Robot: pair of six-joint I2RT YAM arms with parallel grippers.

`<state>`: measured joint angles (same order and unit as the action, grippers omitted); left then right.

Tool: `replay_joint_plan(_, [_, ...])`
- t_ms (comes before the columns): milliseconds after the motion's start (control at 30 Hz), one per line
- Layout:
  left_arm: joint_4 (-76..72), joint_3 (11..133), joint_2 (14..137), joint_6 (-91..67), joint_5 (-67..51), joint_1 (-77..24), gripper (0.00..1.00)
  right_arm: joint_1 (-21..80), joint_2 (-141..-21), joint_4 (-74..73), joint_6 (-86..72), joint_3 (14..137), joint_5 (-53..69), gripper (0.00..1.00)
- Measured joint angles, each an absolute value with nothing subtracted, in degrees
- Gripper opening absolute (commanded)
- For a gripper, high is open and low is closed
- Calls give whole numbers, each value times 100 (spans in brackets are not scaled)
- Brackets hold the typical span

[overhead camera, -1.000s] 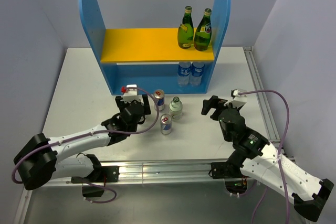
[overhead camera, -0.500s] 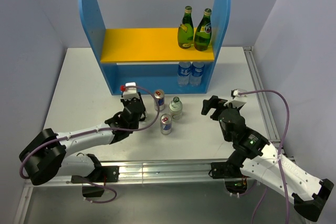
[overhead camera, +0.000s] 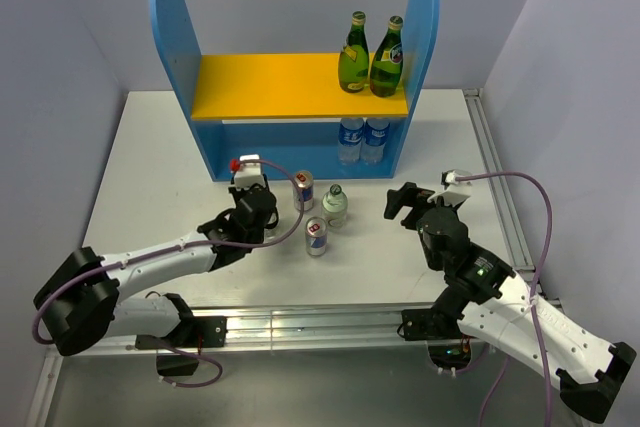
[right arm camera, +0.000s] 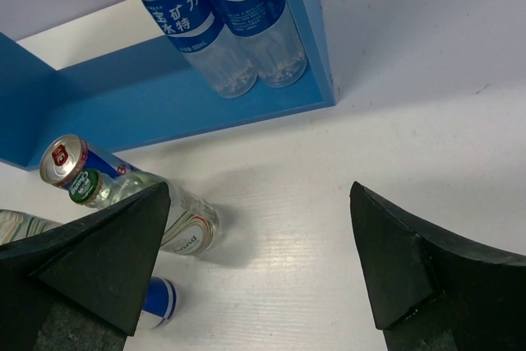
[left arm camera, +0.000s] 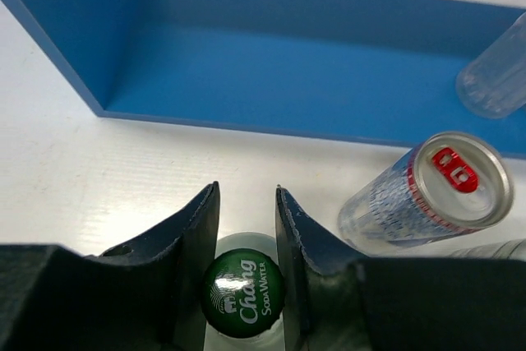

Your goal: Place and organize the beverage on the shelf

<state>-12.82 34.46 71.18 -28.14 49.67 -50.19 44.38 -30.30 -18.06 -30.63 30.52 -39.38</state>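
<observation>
On the yellow-orange upper board (overhead camera: 270, 87) of the blue two-level shelf with round-topped side panels (overhead camera: 172, 37), two dark green glass bottles (overhead camera: 353, 52) stand upright side by side at the shelf's right end. Directly below them, on the shelf's lower level, two clear plastic bottles with blue labels (right arm camera: 185, 22) stand together against the right side panel; what shows through their walls looks colourless.

Just in front of the shelf, on the white bench (overhead camera: 150, 177), the other drinks form a loose cluster near the shelf's middle. A slim silver-blue-red can (overhead camera: 303, 190) stands closest to the shelf, its red pull tab flat and unopened. A clear glass bottle with a green cap (overhead camera: 335, 205) stands just right of it, and a second slim can (overhead camera: 316, 236) stands farther from the shelf than both.

Left of the nearer can, the left tool (left arm camera: 246, 191) is clamped narrow on another clear bottle, capped in green and marked Chang Soda Water (left arm camera: 243, 293), its fingers pressing the glass from both sides. Its base is hidden, so I cannot tell whether it rests on the bench.

The right tool (right arm camera: 256, 195) hangs spread wide and holding nothing, in front of the shelf's right end, well apart from the cluster.
</observation>
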Motion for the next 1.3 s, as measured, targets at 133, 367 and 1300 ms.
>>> replay_joint_plan(133, [-598,3662,7043,-2735,4989,-5017,0,4438,-3009,-1804,-3063,3052,-3938,96])
replay_joint_plan(367, [172,4241,6947,-2320,5050,-5017,0,4438,-3004,-1804,-3063,3050,-3935,96])
replay_joint_plan(1300, [373,9253,8097,176,4871,-3979,0,4438,-2956,-1780,-3063,3041,-3804,96])
